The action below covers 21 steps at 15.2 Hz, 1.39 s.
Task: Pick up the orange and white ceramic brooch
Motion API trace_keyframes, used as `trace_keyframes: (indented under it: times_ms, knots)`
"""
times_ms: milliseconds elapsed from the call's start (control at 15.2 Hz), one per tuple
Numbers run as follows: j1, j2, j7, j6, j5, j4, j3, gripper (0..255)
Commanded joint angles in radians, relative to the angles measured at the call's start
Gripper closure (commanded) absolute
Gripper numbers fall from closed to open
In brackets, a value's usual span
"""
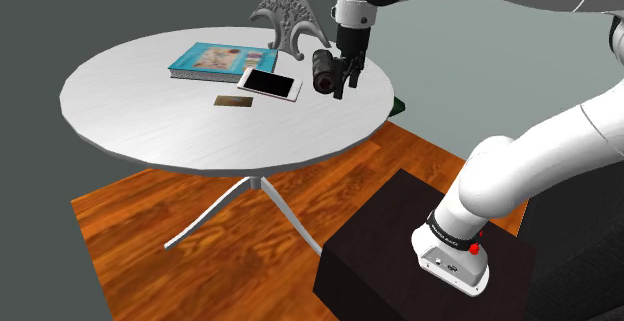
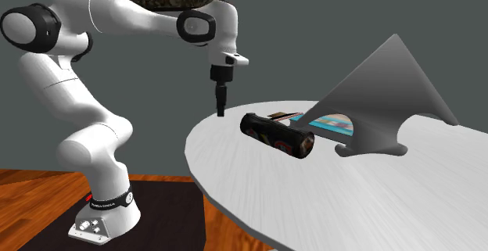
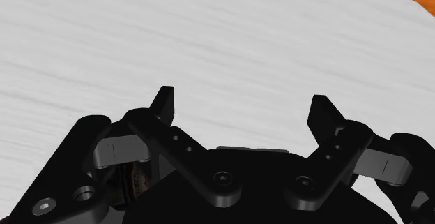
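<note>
Brooch point(image 1: 232, 101), which I take to be the small flat brownish piece, lies on the round white table point(image 1: 150, 134), just beside the white phone point(image 1: 269, 84) and near the teal book point(image 1: 218, 61). My gripper point(image 1: 350, 81) hangs apart from it, next to a dark cylinder point(image 1: 322, 71). Its fingers point(image 3: 164, 104) stand wide apart, with bare tabletop between them.

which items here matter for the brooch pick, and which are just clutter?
Job:
- small flat brown piece, likely the brooch
- gripper, open, nothing between the fingers

Clutter, all on the round white table:
- teal book
- phone
- dark cylinder
- grey triangular ornament
</note>
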State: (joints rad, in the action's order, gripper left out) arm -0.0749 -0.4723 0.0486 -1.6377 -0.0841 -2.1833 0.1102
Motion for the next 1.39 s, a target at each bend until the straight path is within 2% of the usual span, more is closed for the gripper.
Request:
trace_keyframes:
  times_ms: [0, 660, 990, 1320]
  knots:
    - [-0.01, 0.078, 0.022, -0.021, 0.006, 0.064, 0.01, 0]
    - [-0.062, 0.437, 0.101, -0.081, 0.059, 0.395, 0.076, 0]
    - [-0.1, 0.623, 0.13, -0.067, 0.105, 0.609, 0.111, 0]
    - [-0.157, 0.828, 0.16, -0.015, 0.166, 0.875, 0.139, 0]
